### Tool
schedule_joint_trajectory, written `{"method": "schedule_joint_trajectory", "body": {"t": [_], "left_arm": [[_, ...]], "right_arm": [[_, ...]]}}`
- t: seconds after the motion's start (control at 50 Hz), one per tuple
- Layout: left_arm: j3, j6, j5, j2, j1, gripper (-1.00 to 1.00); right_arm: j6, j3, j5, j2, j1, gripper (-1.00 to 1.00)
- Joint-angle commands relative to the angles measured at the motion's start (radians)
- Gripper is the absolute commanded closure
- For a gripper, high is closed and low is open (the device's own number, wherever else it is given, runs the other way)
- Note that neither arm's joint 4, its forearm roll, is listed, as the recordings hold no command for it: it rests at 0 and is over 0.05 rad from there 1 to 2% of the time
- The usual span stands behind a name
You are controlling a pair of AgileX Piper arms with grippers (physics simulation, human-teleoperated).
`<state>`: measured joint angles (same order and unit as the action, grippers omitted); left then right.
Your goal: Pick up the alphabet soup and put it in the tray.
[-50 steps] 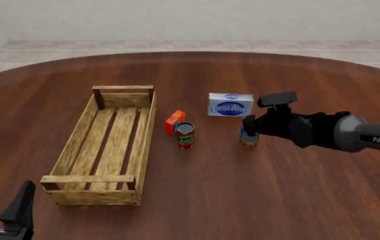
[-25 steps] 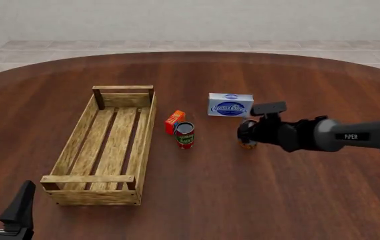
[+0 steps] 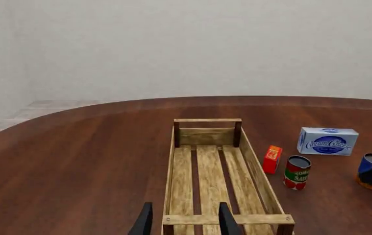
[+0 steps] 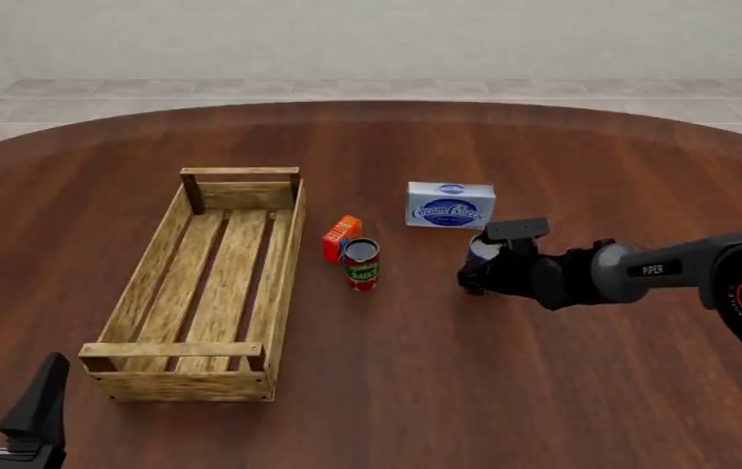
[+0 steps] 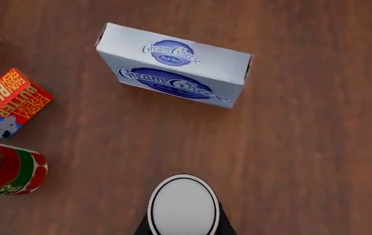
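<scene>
The alphabet soup (image 4: 483,250), a small can with a blue upper label and a silver top, stands on the table right of centre. My right gripper (image 4: 472,276) has come down over it. In the right wrist view the can's silver top (image 5: 183,205) sits between the black fingers (image 5: 226,227), which press against its sides. In the left wrist view the can (image 3: 371,169) looks slightly tilted. The tray (image 4: 287,256), a long wooden slatted crate, lies to the left and holds nothing. My left gripper (image 4: 3,403) is open and empty at the near left, just short of the tray's near end (image 3: 225,219).
A red-and-green can (image 4: 362,264) and a small orange-red butter box (image 4: 340,236) stand between the tray and the soup can. A white-and-blue cream cheese box (image 4: 451,205) lies just behind the soup can. The round table's far edge (image 4: 371,104) curves across the back.
My right gripper has come down and a little toward the left, from above the soup can to around its sides. The left arm has not moved.
</scene>
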<state>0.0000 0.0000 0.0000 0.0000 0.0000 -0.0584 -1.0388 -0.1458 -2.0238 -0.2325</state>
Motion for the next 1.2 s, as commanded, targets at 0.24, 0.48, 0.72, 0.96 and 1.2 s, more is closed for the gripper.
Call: {"method": "schedule_joint_trajectory", "body": {"t": [0.24, 0.48, 0.72, 0.96, 1.2], "left_arm": [[0.000, 0.000, 0.000, 0.000, 0.000, -1.00], [0.000, 0.000, 0.000, 0.000, 0.000, -1.00], [0.000, 0.000, 0.000, 0.000, 0.000, -1.00], [0.000, 0.000, 0.000, 0.000, 0.000, -1.00], [0.000, 0.000, 0.000, 0.000, 0.000, -1.00]], "right_arm": [[0.021, 0.012, 0.000, 0.026, 0.010, 1.00], [0.060, 0.028, 0.061, 0.159, -0.014, 1.00], [0.068, -0.009, 0.153, 0.232, -0.084, 1.00], [0.082, -0.121, 0.288, 0.260, -0.173, 1.00], [0.098, -0.290, 0.419, 0.206, -0.263, 1.00]]}}
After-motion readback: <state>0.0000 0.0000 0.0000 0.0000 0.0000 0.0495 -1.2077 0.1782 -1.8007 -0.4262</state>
